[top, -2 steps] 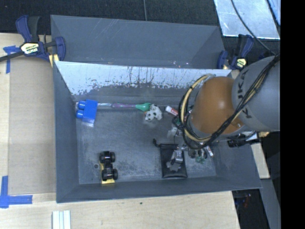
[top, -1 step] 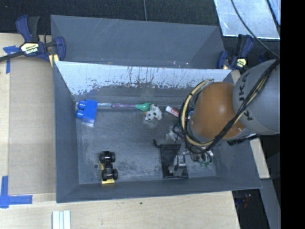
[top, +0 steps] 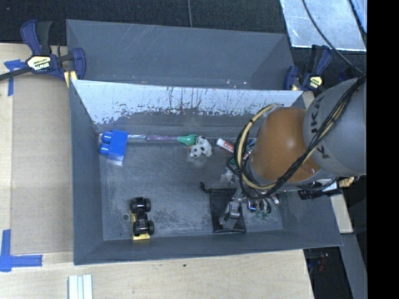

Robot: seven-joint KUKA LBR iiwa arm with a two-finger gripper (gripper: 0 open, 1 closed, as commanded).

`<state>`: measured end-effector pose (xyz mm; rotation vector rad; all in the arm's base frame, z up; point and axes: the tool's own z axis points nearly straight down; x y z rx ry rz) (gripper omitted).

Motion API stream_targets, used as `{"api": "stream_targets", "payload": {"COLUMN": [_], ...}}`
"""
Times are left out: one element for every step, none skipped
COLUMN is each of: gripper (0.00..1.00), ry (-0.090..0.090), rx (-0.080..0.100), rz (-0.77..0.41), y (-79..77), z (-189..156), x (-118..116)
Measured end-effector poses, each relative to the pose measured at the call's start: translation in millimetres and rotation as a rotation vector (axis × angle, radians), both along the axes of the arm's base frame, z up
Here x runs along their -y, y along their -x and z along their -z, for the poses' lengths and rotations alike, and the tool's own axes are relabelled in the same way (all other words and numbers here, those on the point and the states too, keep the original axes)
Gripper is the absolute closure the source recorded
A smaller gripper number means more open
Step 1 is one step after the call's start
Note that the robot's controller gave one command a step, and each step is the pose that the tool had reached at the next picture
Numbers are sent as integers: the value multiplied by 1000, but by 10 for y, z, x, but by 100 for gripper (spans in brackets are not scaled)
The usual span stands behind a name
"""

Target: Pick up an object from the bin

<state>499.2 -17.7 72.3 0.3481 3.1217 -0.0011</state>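
Note:
My gripper [top: 228, 213] is low over the bin's floor near the front right, under the orange-brown wrist cover. A flat black thing lies right beneath it. Next nearest to the gripper, toward the back wall, are a small white toy with black spots [top: 199, 148] and a small red and white piece [top: 225, 145]. A thin purple stick with a green tip [top: 168, 139] lies along the back wall to their left.
A blue block [top: 114, 144] sits at the back left. A black and yellow toy car [top: 141, 217] stands near the front left corner. Bare floor lies between the car and the gripper. The arm and its cables cover the bin's right side.

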Motion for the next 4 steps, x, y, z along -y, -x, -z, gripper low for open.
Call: {"api": "stream_targets", "payload": {"gripper": [0, 100, 100, 100], "ry": [1, 1, 1, 0], "rx": [5, 4, 4, 4], "rz": [-149, -36, -36, -36], "y": [-30, -18, -19, -14], "z": [5, -7, -8, -128], "x": [3, 6, 6, 8]}}
